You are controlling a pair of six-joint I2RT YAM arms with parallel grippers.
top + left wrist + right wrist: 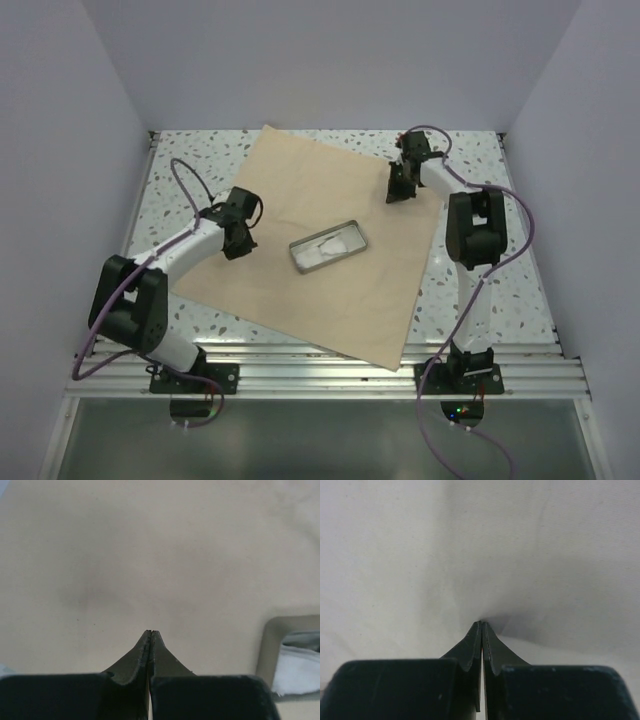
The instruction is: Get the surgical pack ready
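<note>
Top external: you have one surgical pack point(330, 190), plain tan sheet spread flat cornerwise on the table point(200, 160); one metal tray point(298, 257) sits mid-sheet; left pincer point(240, 248) and right pincer point(398, 193) both clenched.

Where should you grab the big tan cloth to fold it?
Probably pinch the near corner, which pokes over the front rail, coming in from outside the edge. The cloth lies flat, so its middle gives nothing to pinch, and the metal tray sits there.
</note>
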